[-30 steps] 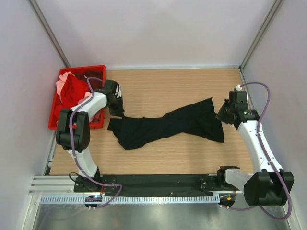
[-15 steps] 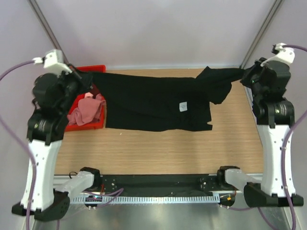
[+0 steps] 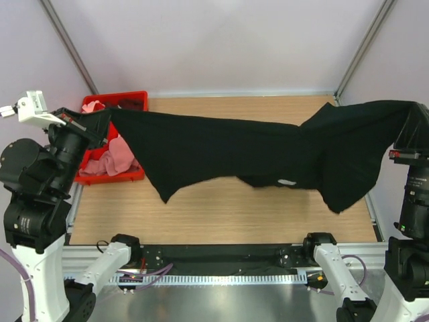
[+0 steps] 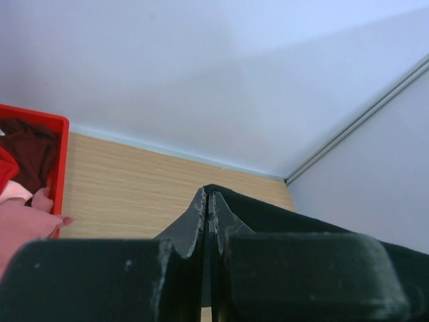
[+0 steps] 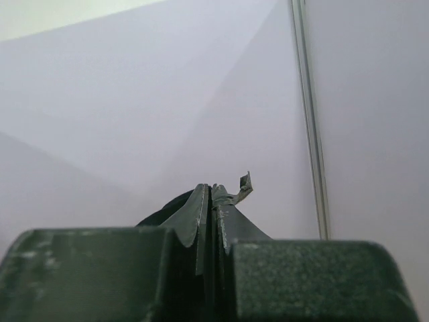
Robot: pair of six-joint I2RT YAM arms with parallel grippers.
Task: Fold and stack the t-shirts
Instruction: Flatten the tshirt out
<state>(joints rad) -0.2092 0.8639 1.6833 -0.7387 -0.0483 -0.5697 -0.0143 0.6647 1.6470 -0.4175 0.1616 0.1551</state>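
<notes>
Top external: left claw [image 3: 100,123] and right claw [image 3: 409,115] pinch black t-shirt [image 3: 221,149] stretched between them.

Wood-grain tabletop [image 3: 221,215] enclosed by pale walls [image 3: 221,47]
Corners are marked by slanted metal posts [image 3: 69,48]; the near edge is lined by a black rail [image 3: 221,255].

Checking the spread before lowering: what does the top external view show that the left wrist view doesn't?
Only top external: the whole black t-shirt held stretched between both arms, with its white label and its right end drooping. Only left wrist: the left tool close up, shut on an edge of that cloth. Both: the red crate, the pink shirt in it, and the wooden table.
</notes>
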